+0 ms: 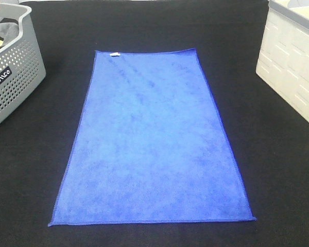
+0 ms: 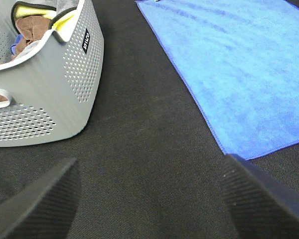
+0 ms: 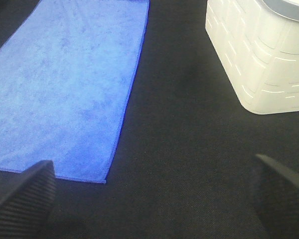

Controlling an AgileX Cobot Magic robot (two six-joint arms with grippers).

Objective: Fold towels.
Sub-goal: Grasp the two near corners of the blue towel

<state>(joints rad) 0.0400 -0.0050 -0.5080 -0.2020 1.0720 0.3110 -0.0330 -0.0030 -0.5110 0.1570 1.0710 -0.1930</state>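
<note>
A blue towel [image 1: 152, 144] lies spread flat and unfolded in the middle of a black table [image 1: 36, 170] — laid out, it seems, so both arms can reach its near corners. The left gripper [image 2: 149, 196] and right gripper [image 3: 152, 196] hang just outside those corners, fingers wide, empty. The towel looks smooth and dark-hemmed, with a white tag [image 1: 114, 53] at the far edge.

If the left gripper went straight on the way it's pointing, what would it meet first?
Probably the left gripper meets bare black table cover, in the gap between grey basket and blue towel. Depth is unclear, but neither lies dead ahead.
</note>
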